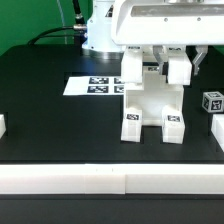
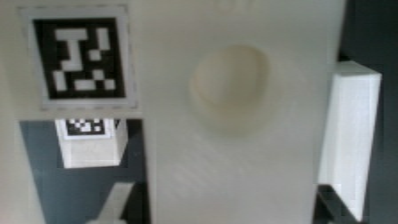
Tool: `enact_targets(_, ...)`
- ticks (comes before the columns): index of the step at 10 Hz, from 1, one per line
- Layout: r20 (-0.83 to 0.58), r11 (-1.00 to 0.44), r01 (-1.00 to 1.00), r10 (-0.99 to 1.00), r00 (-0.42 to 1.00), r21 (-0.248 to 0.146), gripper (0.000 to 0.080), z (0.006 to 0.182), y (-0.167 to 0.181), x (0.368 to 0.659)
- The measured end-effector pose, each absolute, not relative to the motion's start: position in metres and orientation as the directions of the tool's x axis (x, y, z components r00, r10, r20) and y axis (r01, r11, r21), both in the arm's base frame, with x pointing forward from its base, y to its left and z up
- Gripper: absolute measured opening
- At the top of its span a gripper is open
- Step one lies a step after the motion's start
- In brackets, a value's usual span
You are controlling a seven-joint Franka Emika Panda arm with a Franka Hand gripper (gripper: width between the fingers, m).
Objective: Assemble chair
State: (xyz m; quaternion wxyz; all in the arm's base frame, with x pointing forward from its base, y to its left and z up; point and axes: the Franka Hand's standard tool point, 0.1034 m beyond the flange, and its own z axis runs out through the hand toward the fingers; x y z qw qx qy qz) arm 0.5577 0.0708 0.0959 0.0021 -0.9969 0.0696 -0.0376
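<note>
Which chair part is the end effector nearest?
The white two-pronged part held between its fingers, above the body mid-table. The small tagged cube sits apart at the exterior view's right, untouched.

The arm [image 1: 160, 20] hangs straight down, its fingers [image 1: 157, 62] drawn close in a grip.
</note>
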Motion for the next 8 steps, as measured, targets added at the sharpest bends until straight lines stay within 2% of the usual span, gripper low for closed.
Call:
enact_targets(5,0.058,-0.991,-0.134,-0.133,0.989,0.007,0.0288,0.075,0.068,0.553)
enact_targets(8,0.060,-0.991,-0.133,-0.132,0.989,0.008,0.0288,0.073,0.068,0.554)
